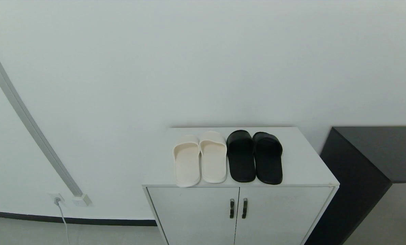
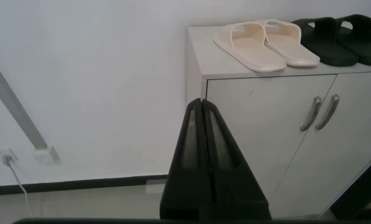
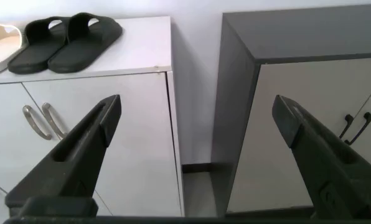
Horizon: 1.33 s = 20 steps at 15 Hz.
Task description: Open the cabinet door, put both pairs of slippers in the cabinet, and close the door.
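– Jaws first: how do they stand?

– My left jaws are pressed flat together with nothing between them. My right jaws are spread wide and hold nothing. Both hang low, on the near side of the furniture.

– What could hold things, and what is in it?

– A white cabinet (image 1: 192, 217) stands against the far wall (image 1: 189, 68). Its two doors (image 1: 278, 217) are shut, so I cannot see inside. Two slim metal handles (image 1: 232, 208) sit side by side where the doors meet. To its right, just beside it, stands a dark cabinet (image 1: 356, 183), also shut.

– And the slippers?

– Both pairs lie on the white cabinet's top, in one row. The cream pair (image 1: 199, 158) is on the left, the black pair (image 1: 255, 156) on the right, the inner two touching or nearly so. Straps point to the far wall and heels to the near edge. The leftmost cream heel reaches that edge.

– The room?

– The wall is plain and pale. A grey conduit (image 1: 29, 126) slants down it at the left to a small box. Beside that is a socket (image 1: 56, 198) with a white cable (image 1: 65, 224) plugged in. A dark skirting (image 1: 70, 220) runs above the light floor (image 1: 19, 234).

– How do the slippers look?

– They are smooth moulded slides with broad bands, the cream ones matte, the black ones slightly glossy.
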{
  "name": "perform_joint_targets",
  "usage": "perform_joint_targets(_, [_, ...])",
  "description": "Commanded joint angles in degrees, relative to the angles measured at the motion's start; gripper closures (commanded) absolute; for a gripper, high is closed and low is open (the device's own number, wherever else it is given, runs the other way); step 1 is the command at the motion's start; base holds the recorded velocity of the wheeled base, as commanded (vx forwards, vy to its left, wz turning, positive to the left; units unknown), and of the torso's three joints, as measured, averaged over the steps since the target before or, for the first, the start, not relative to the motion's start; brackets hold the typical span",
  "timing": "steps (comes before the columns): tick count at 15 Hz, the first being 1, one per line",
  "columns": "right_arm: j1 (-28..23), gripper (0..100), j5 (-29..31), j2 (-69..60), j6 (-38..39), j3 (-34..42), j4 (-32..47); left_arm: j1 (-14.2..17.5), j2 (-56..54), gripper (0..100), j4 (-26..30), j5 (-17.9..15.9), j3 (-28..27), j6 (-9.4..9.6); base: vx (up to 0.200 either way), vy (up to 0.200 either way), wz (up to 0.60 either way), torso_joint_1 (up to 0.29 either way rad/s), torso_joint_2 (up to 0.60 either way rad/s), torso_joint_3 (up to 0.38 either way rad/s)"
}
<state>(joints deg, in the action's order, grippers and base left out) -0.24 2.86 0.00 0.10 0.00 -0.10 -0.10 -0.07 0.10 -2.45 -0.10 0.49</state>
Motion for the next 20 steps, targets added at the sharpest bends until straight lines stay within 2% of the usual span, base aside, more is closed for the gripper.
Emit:
perform_joint_targets(1, [0.0,0,-0.1,0.0,-0.5,-0.2,-0.1,0.0,0.1,100,0.0,0.0,0.0,0.04,0.0,0.0,0.0,0.0,0.0,0.0])
perform_joint_targets(3, [0.2,0,-0.4,1.1,-1.0,-0.5,-0.3,0.0,0.1,100,0.0,-0.1,0.0,0.04,0.0,0.0,0.0,0.0,0.0,0.0])
perform_joint_targets(4, [1.5,0,-1.4,5.5,2.5,-9.1,-0.1,0.0,0.1,100,0.0,-0.1,0.0,0.22,0.0,0.0,0.0,0.0,0.0,0.0])
perform_joint_targets(5, [1.5,0,-1.4,5.5,2.5,-9.1,-0.1,0.0,0.1,100,0.0,-0.1,0.0,0.22,0.0,0.0,0.0,0.0,0.0,0.0])
perform_joint_targets(6, [4.3,0,-2.4,16.5,5.9,-17.5,5.3,0.0,0.1,100,0.0,-0.1,0.0,0.3,0.0,0.0,0.0,0.0,0.0,0.0])
perform_joint_targets(7, [5.0,0,-3.7,19.2,0.8,-14.9,5.5,0.0,0.1,100,0.0,-0.1,0.0,0.3,0.0,0.0,0.0,0.0,0.0,0.0])
perform_joint_targets(8, [5.3,0,-5.4,23.1,-1.0,-12.7,4.6,0.0,0.1,100,0.0,0.0,0.0,0.22,0.0,0.0,0.0,0.0,0.0,0.0])
perform_joint_targets(11, [7.0,0,-8.2,38.4,-1.1,-12.9,-6.0,0.0,0.1,100,0.0,0.0,0.0,0.04,0.0,0.0,0.0,0.0,0.0,0.0])
perform_joint_targets(13, [11.7,0,-7.7,48.7,-0.4,-15.0,-13.0,0.0,0.1,100,0.0,-0.1,0.0,0.13,0.0,0.0,0.0,0.0,0.0,0.0])
perform_joint_targets(15, [15.7,0,-6.0,56.8,1.2,-18.2,-17.7,0.0,0.1,100,0.0,-0.1,0.0,0.04,0.0,0.0,0.0,0.0,0.0,0.0])
perform_joint_targets(16, [21.9,0,-2.0,63.2,4.6,-22.0,-21.0,0.0,0.1,100,0.0,-0.1,0.0,0.04,0.0,0.0,0.0,0.0,0.0,0.0])
perform_joint_targets(18, [29.2,0,3.8,69.5,8.9,-26.4,-23.0,0.0,0.1,100,0.0,-0.1,0.0,-0.05,0.0,0.0,0.0,0.0,0.0,0.0])
perform_joint_targets(20, [32.5,0,7.1,74.4,10.7,-30.7,-23.2,0.0,0.1,100,0.0,-0.1,0.0,0.04,0.0,0.0,0.0,0.0,0.0,0.0])
